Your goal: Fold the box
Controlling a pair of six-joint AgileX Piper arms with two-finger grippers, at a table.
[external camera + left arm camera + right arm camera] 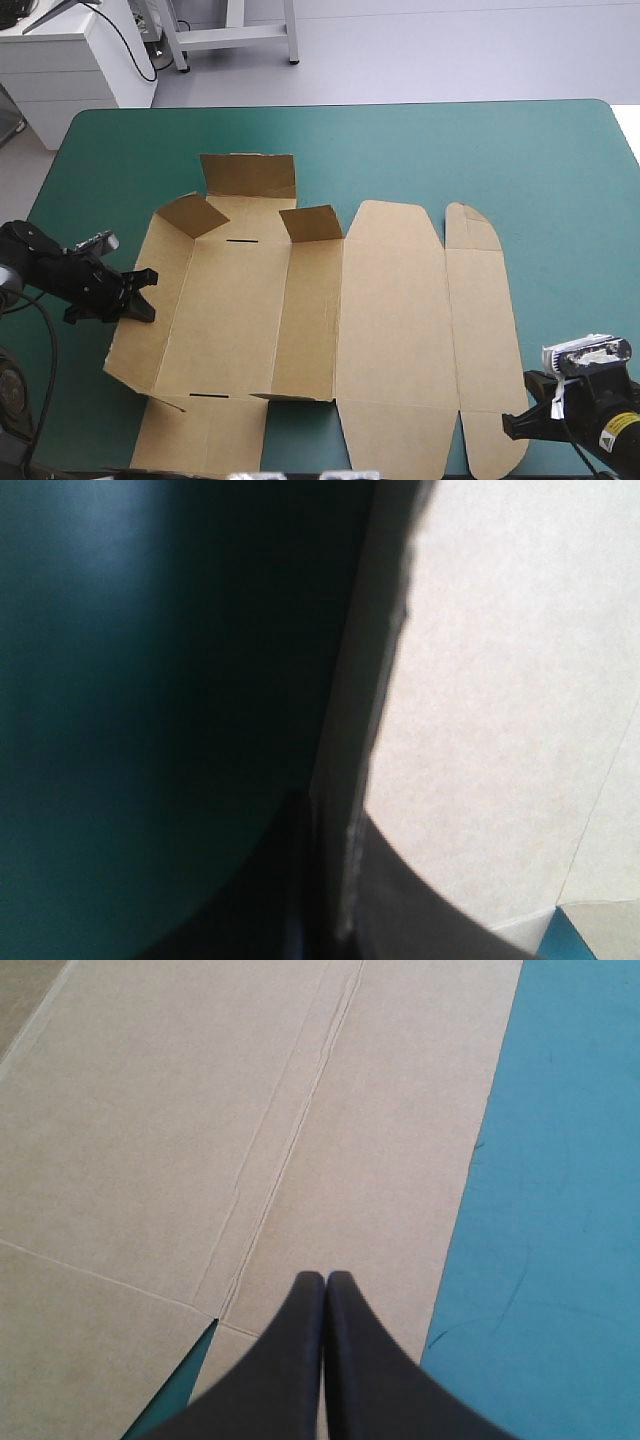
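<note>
Left gripper (335, 815) is pinching the top edge of the raised left wall (140, 345), a black finger on each side of the board. Right gripper (325, 1275) is hovering with fingers pressed together, holding nothing, over the lid end near the near-right corner. The box (240, 310) is lying mid-table on the teal-green cover (540, 170), tray end left and lid (395, 310) flat. By my reading, the wall-raising step is in hand. Next comes folding that wall inward and tucking it, with the right gripper steadying the sheet. Counting: one box, two grippers, two corner tabs (192, 214) (312, 222) standing, two slots (240, 241) (210, 396).
</note>
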